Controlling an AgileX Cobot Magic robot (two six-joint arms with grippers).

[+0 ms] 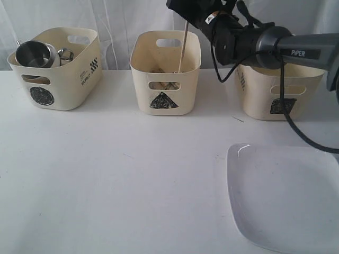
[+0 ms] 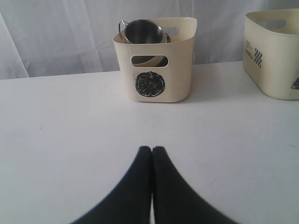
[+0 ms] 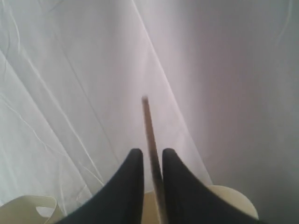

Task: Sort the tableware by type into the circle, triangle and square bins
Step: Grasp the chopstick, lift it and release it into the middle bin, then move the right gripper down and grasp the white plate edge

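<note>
A wooden chopstick [image 1: 182, 47] stands almost upright in the middle cream bin, the one with the triangle mark [image 1: 165, 74], its lower end inside the tub. My right gripper [image 1: 186, 18] hovers above that bin at the stick's top. Its fingers are slightly apart, and the chopstick [image 3: 148, 130] runs between them along one finger, with a gap to the other. The circle bin [image 1: 58, 79] at the left holds a steel mug [image 1: 34, 54]. My left gripper [image 2: 152, 148] is shut and empty, low over the table facing the circle bin [image 2: 154, 79]. The white square plate [image 1: 286, 196] lies front right.
The square bin [image 1: 278, 95] stands at the right, partly behind my right arm [image 1: 275, 45]. Cutlery shows through the triangle bin's handle slot [image 1: 164, 84]. A white curtain [image 1: 116, 21] hangs behind the table. The triangle bin's side [image 2: 275, 56] is right of the circle bin.
</note>
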